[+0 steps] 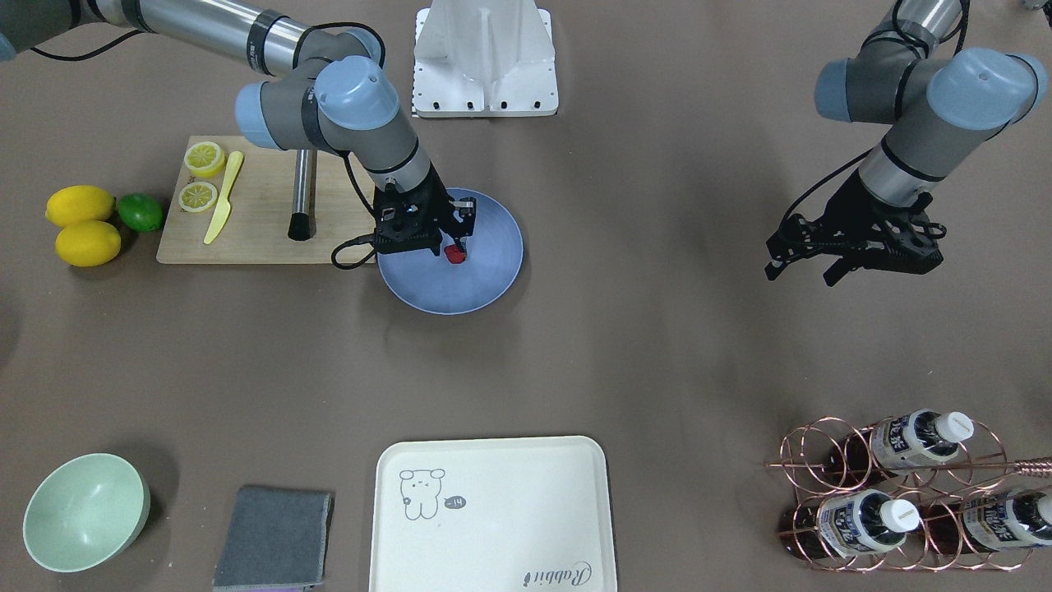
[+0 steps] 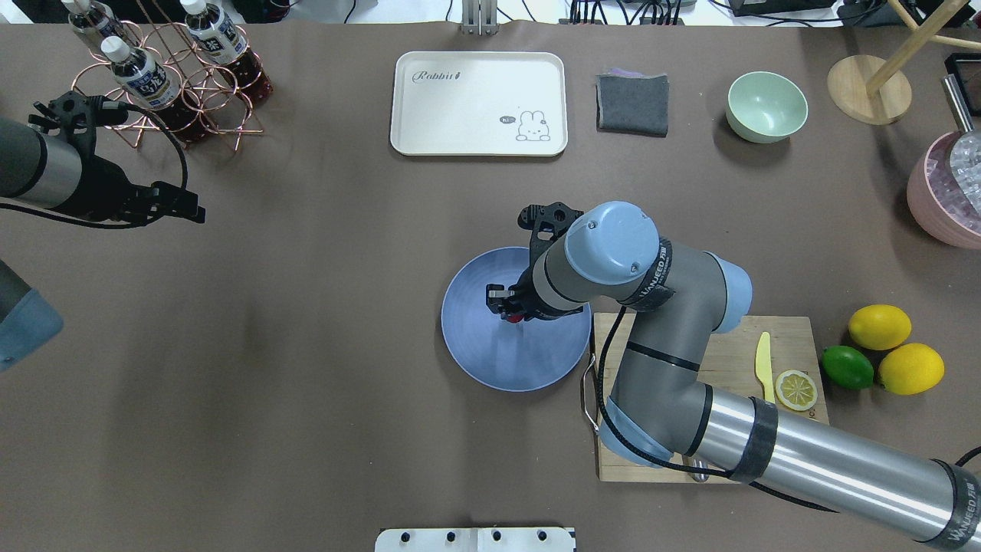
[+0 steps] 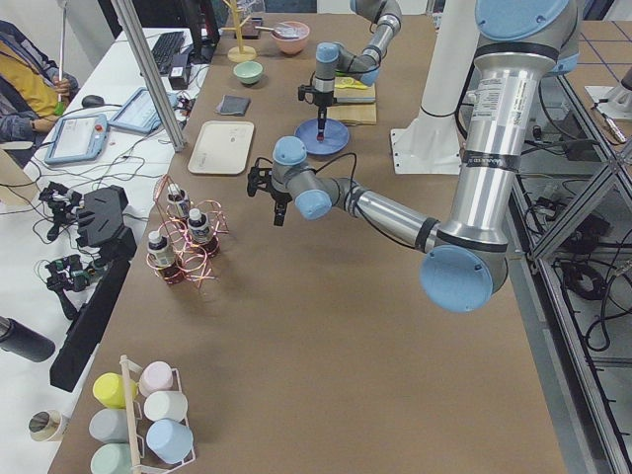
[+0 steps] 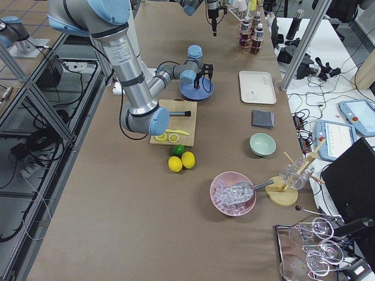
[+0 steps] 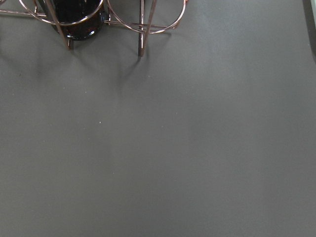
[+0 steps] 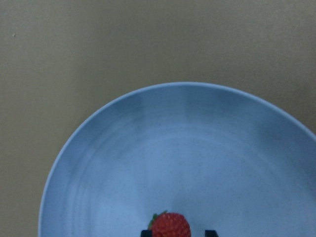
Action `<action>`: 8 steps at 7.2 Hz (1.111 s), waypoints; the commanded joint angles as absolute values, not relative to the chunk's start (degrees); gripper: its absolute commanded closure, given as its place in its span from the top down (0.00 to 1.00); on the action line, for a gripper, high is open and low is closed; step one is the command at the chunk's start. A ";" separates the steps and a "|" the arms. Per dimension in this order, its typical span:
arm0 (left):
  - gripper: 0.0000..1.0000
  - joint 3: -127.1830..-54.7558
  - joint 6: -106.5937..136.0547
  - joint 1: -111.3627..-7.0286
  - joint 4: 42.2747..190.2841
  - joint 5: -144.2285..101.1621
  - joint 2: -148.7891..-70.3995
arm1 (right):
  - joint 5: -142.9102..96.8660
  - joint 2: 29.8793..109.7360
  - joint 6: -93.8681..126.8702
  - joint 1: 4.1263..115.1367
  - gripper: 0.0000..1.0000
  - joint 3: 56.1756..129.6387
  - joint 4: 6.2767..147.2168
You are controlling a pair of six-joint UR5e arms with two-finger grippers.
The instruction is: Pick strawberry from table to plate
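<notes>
Across the table [image 1: 657, 345], matte and brown-grey, items are recorded by size

Cream tray [image 1: 526, 510]: nothing on it.

Copper wire rack [image 1: 809, 448]: holds white-capped bottles lying in its loops.

Blue plate [image 1: 493, 247]: shallow with a raised rim. It contains only the strawberry [image 1: 454, 255], near its middle. Whether the berry rests on the surface or hangs just above it cannot be told.

Pink tub [image 2: 939, 207]: filled with what looks like ice.

Mint-green bowl [image 1: 86, 510]: appears empty.

Left gripper [image 1: 801, 275]: fingers spread with nothing between them, above bare table and well apart from the plate.

Right gripper [image 1: 454, 238]: over the plate, with a fingertip on either side of the berry. The wrist view shows a gap at one tip, so it is judged parted, not pinching.

Strawberry: tiny, dark red and bumpy, with green at one end. It is judged very light, and being rounded it is liable to roll on the smooth plate. A real berry would be soft and bruise easily. Any grip is best taken across the widest part of the body with a light squeeze, avoiding the green end
</notes>
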State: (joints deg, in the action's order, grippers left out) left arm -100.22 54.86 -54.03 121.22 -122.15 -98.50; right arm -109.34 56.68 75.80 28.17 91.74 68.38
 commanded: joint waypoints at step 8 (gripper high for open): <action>0.98 -99.76 9.53 -84.62 108.55 -137.28 -88.33 | -139.23 86.22 1.46 84.58 1.00 96.95 89.03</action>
State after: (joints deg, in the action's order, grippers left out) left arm -99.83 14.94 -81.11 109.85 -136.56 -89.02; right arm -139.32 83.87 20.67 75.53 98.25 78.59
